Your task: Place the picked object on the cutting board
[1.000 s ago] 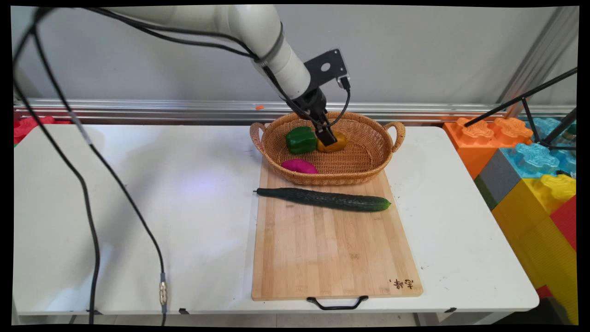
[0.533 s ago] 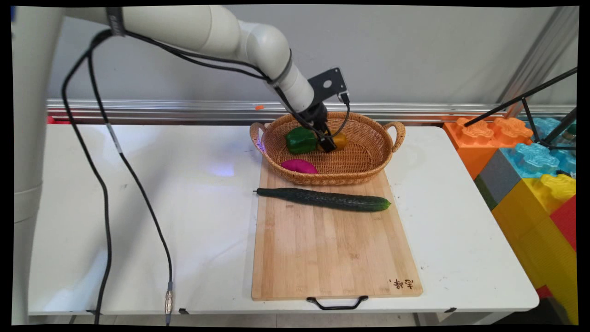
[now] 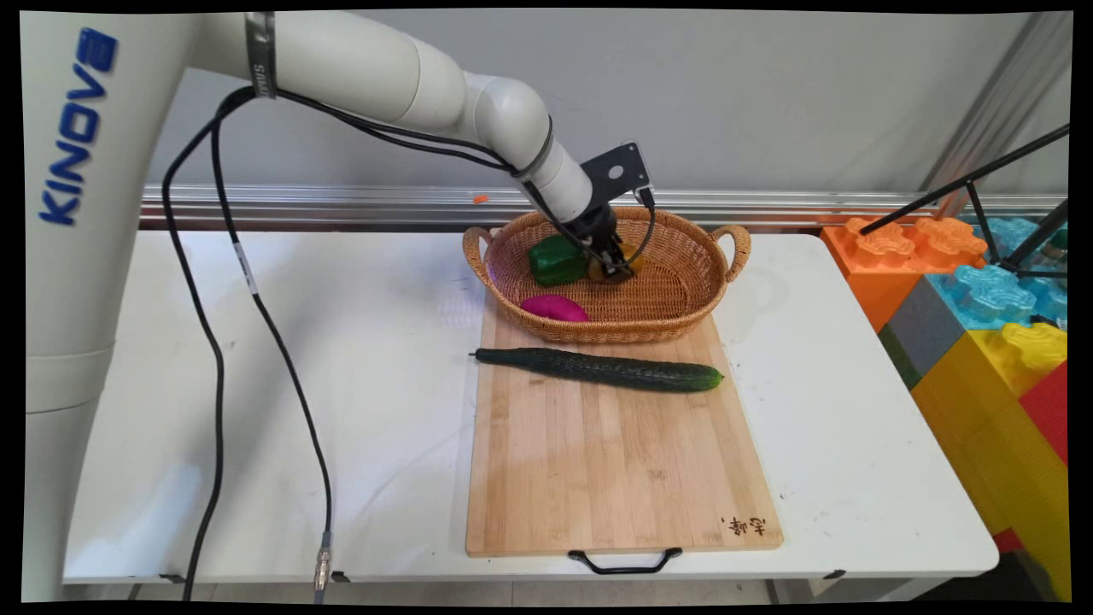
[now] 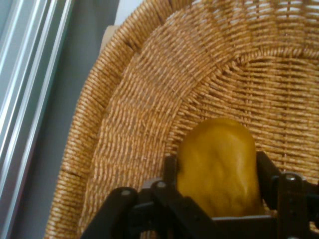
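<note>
The gripper has sunk deeper into the basket, fingers now straddling the yellow potato, jaws closed around it.

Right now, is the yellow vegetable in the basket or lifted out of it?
In the basket. The yellow vegetable lies against the woven floor, between the gripper's jaws; the main view shows it below the rim.

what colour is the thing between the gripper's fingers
Yellow-orange, a potato-like item in the basket; the hand view shows it best.
</note>
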Controlling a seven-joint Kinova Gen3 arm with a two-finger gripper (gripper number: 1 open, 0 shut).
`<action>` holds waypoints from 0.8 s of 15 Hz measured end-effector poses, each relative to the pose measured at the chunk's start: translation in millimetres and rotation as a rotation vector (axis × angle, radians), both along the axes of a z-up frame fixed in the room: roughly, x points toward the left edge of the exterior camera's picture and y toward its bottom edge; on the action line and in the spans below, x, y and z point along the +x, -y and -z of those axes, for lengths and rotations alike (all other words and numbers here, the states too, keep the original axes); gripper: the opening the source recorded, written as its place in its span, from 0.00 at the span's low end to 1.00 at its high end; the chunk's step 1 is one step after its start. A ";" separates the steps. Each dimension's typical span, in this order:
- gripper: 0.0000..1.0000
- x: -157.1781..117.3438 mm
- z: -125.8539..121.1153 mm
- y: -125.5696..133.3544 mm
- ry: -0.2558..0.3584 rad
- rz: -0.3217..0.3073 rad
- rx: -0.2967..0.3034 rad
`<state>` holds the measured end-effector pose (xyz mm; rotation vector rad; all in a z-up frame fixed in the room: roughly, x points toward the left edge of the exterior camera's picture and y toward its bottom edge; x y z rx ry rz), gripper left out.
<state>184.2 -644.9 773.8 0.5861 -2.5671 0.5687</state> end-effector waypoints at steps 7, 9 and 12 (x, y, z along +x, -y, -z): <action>0.00 -9.9 -35.4 -12.1 -0.022 0.003 -0.049; 0.00 -15.9 -55.2 -21.4 -0.032 0.008 -0.068; 0.00 -25.2 -88.7 -44.2 -0.051 0.019 -0.072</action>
